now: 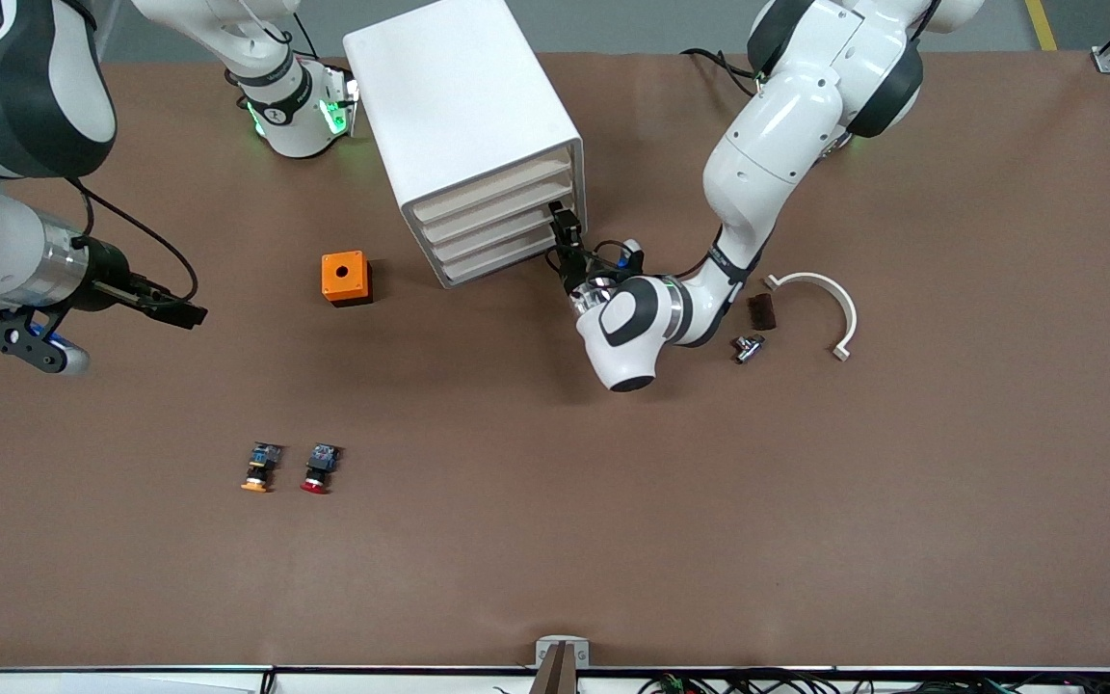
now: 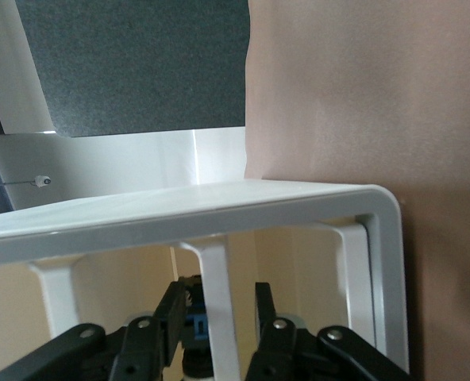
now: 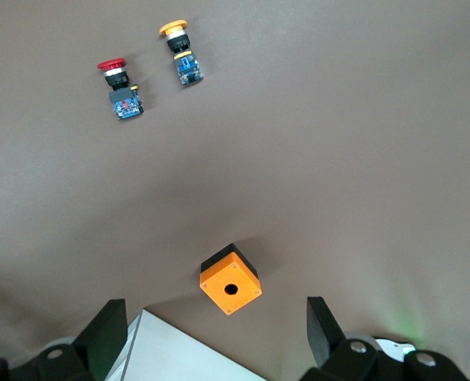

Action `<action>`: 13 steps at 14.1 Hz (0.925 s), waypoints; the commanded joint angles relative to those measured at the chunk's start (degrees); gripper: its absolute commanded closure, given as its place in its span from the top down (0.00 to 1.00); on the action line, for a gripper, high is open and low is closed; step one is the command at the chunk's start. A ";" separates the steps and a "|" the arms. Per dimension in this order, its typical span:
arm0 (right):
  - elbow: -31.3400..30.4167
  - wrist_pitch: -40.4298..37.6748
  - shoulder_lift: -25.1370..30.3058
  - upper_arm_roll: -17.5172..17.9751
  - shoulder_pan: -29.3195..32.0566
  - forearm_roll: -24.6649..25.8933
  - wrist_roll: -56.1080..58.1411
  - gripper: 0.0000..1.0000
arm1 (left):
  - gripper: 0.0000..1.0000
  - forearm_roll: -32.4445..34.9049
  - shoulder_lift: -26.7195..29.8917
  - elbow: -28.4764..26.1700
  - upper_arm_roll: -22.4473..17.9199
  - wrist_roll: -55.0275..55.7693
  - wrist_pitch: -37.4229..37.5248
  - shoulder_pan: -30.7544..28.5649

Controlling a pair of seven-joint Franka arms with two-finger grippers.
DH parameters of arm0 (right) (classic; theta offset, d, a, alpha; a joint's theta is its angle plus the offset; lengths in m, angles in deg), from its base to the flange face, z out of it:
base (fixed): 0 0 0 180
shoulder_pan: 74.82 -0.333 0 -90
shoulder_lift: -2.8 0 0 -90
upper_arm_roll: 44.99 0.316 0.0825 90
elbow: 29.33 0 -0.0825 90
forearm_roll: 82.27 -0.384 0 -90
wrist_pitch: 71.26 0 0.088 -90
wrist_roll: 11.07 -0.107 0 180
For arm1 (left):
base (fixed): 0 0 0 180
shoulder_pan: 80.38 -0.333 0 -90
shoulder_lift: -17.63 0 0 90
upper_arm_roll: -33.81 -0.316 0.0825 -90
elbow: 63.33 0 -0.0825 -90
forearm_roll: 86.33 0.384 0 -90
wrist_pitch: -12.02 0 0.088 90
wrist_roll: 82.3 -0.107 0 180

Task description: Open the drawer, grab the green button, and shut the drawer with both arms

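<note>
The white cabinet [image 1: 463, 106] stands at the table's edge farthest from the front camera, and its four cream drawer fronts [image 1: 497, 226] all look pushed in. My left gripper [image 1: 565, 224] is at the drawer fronts' end toward the left arm. In the left wrist view it [image 2: 219, 290] is open, with one finger on each side of a white bar [image 2: 217, 270] of the front and a small gap on both sides. A small bluish block on a black body [image 2: 194, 327] shows beside that bar; no green cap shows. My right gripper [image 1: 191, 314] [image 3: 215, 303] waits wide open and empty.
An orange box with a hole [image 1: 346, 278] [image 3: 230, 289] sits beside the cabinet toward the right arm's end. An orange-capped button [image 1: 259, 467] [image 3: 179, 51] and a red-capped button [image 1: 320, 467] [image 3: 117, 83] lie nearer the front camera. A white curved bracket [image 1: 825, 289], a brown piece [image 1: 762, 310] and a metal fitting [image 1: 746, 347] lie by the left arm.
</note>
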 commanded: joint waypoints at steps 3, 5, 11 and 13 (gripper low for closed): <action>0.41 1.27 0.47 -0.05 -5.26 -0.47 -8.21 1.00 | 0.23 -1.37 -0.50 0.37 0.04 0.93 0.88 0.56; 0.41 2.32 0.38 -0.05 -7.37 -0.47 -11.54 1.00 | 0.17 -1.20 -0.50 0.46 0.04 1.01 0.96 0.56; 0.32 5.75 -0.06 -0.14 -15.54 -0.29 -24.99 1.00 | 0.11 -1.37 -0.33 0.54 0.04 0.84 1.14 0.21; 0.23 6.54 -0.23 -0.14 -18.00 0.23 -28.86 1.00 | 0.11 -1.64 -0.41 0.63 0.04 0.75 1.40 -0.14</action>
